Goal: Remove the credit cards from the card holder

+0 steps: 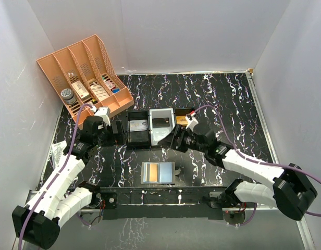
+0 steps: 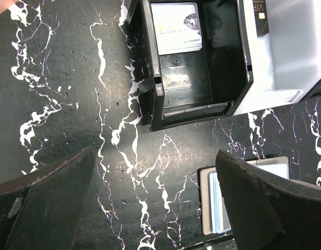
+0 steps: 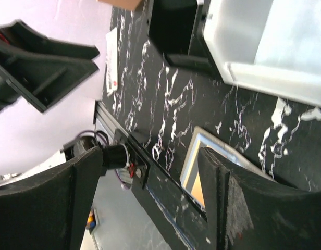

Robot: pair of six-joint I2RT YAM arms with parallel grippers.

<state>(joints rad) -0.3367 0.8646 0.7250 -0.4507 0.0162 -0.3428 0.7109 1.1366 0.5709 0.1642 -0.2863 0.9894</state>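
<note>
You are hovering the left gripper point(image 2: 155, 208) and right gripper point(image 3: 145, 203), both spread open, just beyond the card holder point(image 1: 158, 173), which is lying unfolded in the near middle, credit cards point(image 1: 150, 172) inside.

Peach rack point(image 1: 50, 65) back left, black tray point(image 1: 138, 139) beside white tray point(image 1: 161, 137), marbled tabletop point(image 1: 228, 114)

The card holder point(image 1: 158, 173) lay open and flat, a gold-orange card point(image 1: 150, 173) showing in its left panel. Just beyond it stood a black tray point(image 1: 139, 138) and a white tray point(image 1: 159, 136), side by side. Farther beyond it, to the left, stood a peach rack point(image 1: 85, 73).
</note>
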